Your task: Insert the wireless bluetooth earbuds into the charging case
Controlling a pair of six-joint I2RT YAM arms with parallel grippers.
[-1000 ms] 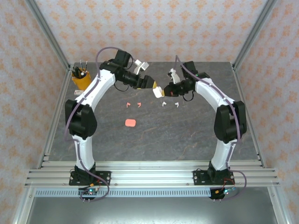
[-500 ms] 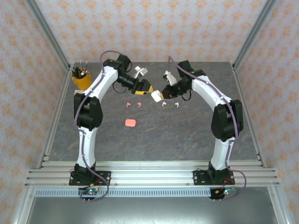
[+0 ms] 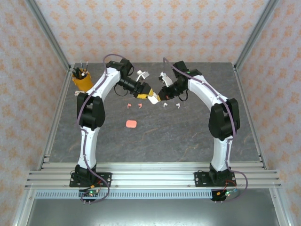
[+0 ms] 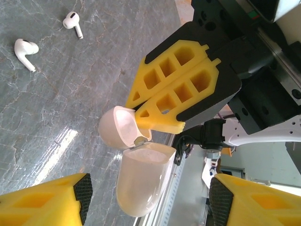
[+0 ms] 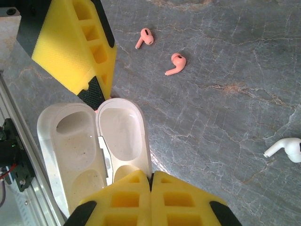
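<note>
Two pincers meet above the middle of the surface. The right pincer is pressed together on the lid rim of the open white charging case. The left pincer is spread, with a jaw either side of the case body and gaps showing. The coral earbuds and white earbuds lie loose on the stone, with a pink case nearer the bases

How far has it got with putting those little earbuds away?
Done: the white charging case is open. In hand: the right tool grips it near its hinge, the open left tool straddling it. Left: everything else; both pink earbuds and both white earbuds lie on the table, the pink case untouched.
</note>
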